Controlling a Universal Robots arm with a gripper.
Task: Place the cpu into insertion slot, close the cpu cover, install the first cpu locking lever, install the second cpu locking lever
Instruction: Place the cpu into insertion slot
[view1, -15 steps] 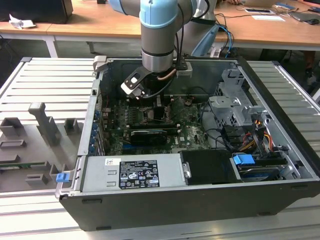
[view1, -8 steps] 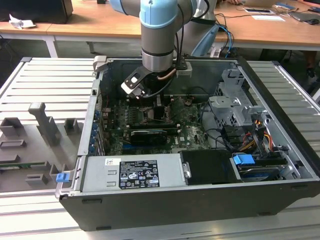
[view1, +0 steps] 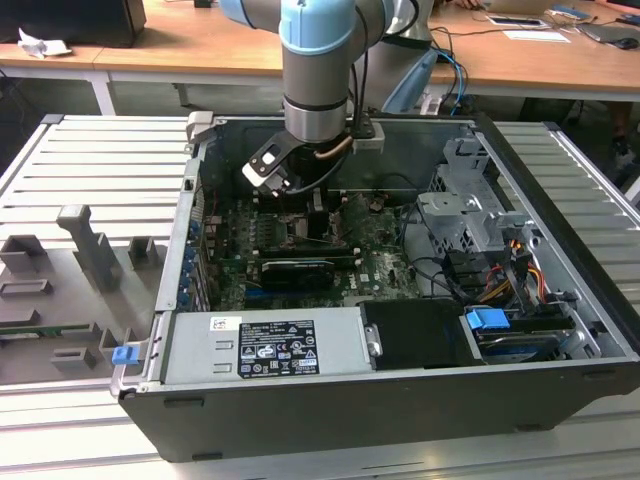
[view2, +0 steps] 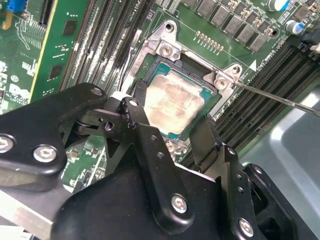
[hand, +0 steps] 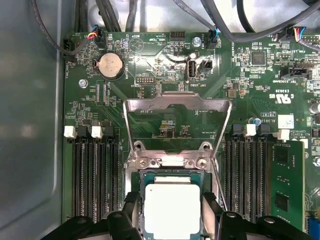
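- Open black-and-grey steel computer case (view1: 350, 425): lies on its side on a slatted metal table, with the interior exposed.
- Blue-and-grey robot arm (view1: 317, 60): reaches down into the far half of the case.
- Green motherboard (hand: 90, 107): its socket sits between the two banks of black memory slots.
- Black two-fingered gripper (hand: 172, 197): is over the socket. Its fingers (view2: 145, 130) press on two opposite edges of the chip and appear clamped on it.
- cpu cover (hand: 177, 101), a thin silvery metal frame with an open centre: stands raised on its hinge at the socket's edge, not yet closed.
- cpu (view2: 172, 102), a small flat square chip with a dull silvery-beige top: lies within the socket outline, apparently seated or nearly so.
- Thin steel locking lever (view2: 280, 98): angles away from a socket corner, unlatched.
- Step in hand, as judged: placing the chip. This calls for it to lie flat and square before the grip is released.
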